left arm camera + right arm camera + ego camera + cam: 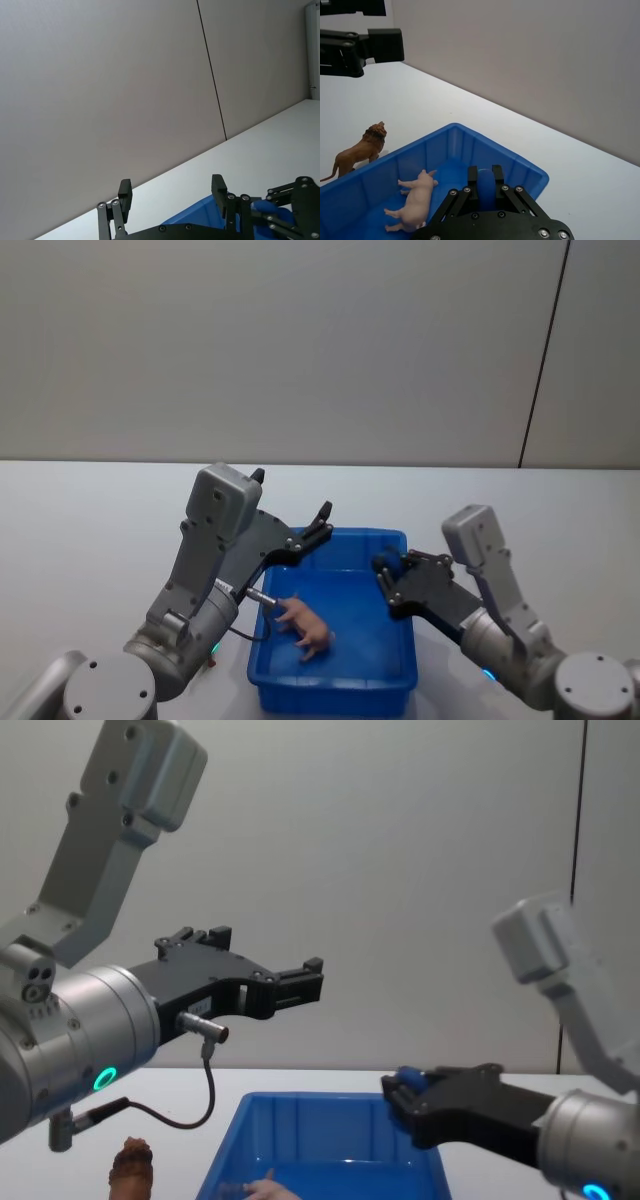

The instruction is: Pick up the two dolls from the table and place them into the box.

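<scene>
A bright blue rectangular plastic bin (335,698) with a thick rim sits on a plain white table (90,530), directly in front of the robot.

A small pale pink pig-like toy figure (305,628) lies on its side on the floor of the bin, towards the left and the near end. A small brown lion figure with a rough mane (360,150) stands upright on the table just outside the bin's left wall, apart from both grippers.

The left gripper (171,195) hangs in the air above the far left corner of the bin. Its black fingers are spread wide and there is nothing between them.

The right gripper (485,171) reaches in from the right and is held above the right side of the bin, a little higher than the rim. Its fingers are drawn close together on a small rounded blue piece (405,1080). The piece blends with the blue bin behind it, so it is hard to tell what it is. It seems to be a separate thing pinched at the fingertips. The pink figure lies below and to the left of this gripper, not touching it.
</scene>
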### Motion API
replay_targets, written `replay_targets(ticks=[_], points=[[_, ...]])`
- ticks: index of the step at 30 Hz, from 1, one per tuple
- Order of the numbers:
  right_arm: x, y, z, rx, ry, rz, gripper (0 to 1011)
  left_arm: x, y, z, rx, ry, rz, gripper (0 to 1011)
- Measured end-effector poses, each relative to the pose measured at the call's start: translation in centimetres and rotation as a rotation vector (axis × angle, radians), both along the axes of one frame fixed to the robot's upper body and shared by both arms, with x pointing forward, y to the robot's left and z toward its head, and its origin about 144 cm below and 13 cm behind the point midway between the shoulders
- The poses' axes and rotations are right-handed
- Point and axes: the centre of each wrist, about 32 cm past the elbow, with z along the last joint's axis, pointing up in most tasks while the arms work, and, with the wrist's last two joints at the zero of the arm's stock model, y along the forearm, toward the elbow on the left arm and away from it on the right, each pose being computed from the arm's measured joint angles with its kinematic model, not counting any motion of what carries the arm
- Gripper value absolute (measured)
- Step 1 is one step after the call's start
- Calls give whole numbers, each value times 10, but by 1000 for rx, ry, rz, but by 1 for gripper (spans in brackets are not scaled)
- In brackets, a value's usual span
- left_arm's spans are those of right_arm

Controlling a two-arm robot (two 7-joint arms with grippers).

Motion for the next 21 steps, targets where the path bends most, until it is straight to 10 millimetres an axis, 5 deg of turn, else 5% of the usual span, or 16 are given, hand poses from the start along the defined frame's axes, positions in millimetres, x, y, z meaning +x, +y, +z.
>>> replay_targets(ticks=[8,21], points=[[16,19,-8,-11,21,24,159,0,0,0,0,0,0,1001],[34,38,-14,-10,27,41,569,0,0,0,0,0,0,1001]])
